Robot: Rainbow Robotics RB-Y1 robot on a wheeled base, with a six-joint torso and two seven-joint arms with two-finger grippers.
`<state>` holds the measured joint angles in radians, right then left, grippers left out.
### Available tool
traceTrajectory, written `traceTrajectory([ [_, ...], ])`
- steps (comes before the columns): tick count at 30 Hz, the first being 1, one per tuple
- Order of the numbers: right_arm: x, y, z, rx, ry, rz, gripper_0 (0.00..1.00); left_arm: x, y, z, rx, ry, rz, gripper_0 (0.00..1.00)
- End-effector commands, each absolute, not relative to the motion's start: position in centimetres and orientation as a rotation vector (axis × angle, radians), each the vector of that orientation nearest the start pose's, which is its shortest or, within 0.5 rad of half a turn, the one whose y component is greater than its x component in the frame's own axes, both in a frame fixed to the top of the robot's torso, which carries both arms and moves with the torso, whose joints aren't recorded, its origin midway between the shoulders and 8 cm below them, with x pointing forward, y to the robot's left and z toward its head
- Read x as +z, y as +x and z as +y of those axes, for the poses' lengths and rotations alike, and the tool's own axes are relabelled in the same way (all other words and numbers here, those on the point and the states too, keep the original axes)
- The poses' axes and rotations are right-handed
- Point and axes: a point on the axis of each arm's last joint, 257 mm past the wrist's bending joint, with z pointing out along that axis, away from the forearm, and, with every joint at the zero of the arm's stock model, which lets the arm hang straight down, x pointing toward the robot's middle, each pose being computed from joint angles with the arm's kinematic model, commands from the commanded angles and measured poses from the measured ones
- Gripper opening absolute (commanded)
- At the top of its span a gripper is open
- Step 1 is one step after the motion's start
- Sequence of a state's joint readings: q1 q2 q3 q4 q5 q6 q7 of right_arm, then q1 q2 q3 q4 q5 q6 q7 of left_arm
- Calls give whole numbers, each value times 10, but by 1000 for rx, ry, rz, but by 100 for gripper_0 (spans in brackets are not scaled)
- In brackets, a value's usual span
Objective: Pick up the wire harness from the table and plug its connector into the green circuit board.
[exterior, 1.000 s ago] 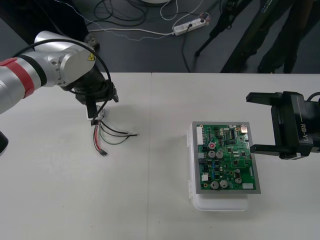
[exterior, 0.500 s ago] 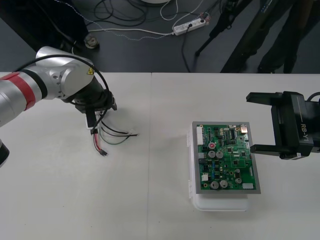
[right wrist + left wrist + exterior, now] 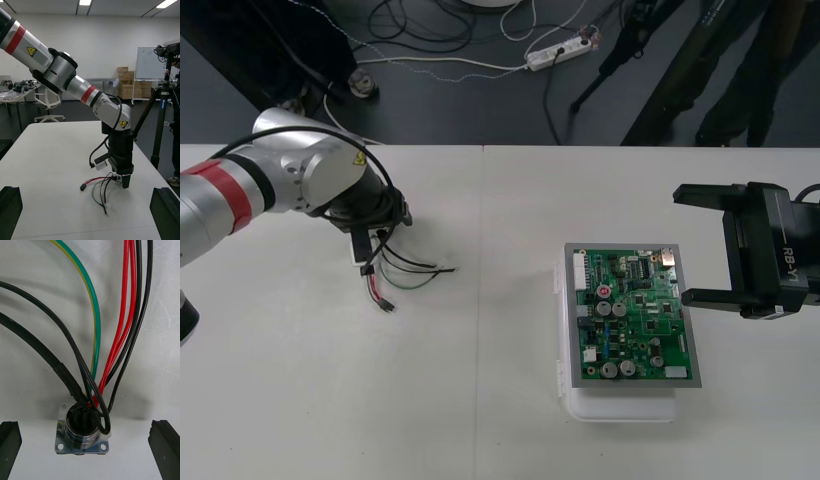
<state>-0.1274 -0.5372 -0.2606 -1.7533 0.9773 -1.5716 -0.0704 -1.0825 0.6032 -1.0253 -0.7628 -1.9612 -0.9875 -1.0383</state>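
Left gripper (image 3: 364, 252), apart, straddles round flanged metal socket (image 3: 82, 429) at pale table's (image 3: 480, 400) 10 o'clock; thin glossy wires (image 3: 95, 333); right gripper (image 3: 695, 246) apart, 3 o'clock.

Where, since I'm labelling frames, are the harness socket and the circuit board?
socket (image 3: 80, 437): left wrist view, on its metal barrel.
circuit board (image 3: 635, 318): front view, middle of its green face.
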Motion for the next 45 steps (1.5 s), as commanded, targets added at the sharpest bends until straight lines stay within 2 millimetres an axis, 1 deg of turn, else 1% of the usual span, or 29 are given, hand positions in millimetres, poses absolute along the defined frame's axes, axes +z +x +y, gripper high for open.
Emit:
traceTrajectory([
  [1, -53, 314, -145, 893, -1313, 903, 100, -323, 592, 215, -652, -3124, 16, 100],
  [9, -53, 314, -145, 885, -1317, 899, 100, -330, 592, 213, -673, -3108, 56, 100],
  [25, -58, 316, -145, 873, -1328, 913, 100, -328, 595, 217, -685, -3090, 63, 100],
  [26, -57, 316, -145, 872, -1329, 912, 100, -328, 596, 217, -688, -3089, 65, 84],
  [27, -57, 317, -144, 870, -1331, 912, 100, -329, 595, 216, -685, -3090, 66, 45],
  [28, -57, 317, -144, 870, -1331, 912, 100, -327, 595, 217, -687, -3089, 63, 19],
  [29, -57, 317, -144, 870, -1332, 911, 100, -328, 595, 218, -686, -3088, 65, 0],
  [45, -58, 318, -144, 863, -1338, 915, 100, -330, 595, 220, -685, -3071, 83, 0],
])
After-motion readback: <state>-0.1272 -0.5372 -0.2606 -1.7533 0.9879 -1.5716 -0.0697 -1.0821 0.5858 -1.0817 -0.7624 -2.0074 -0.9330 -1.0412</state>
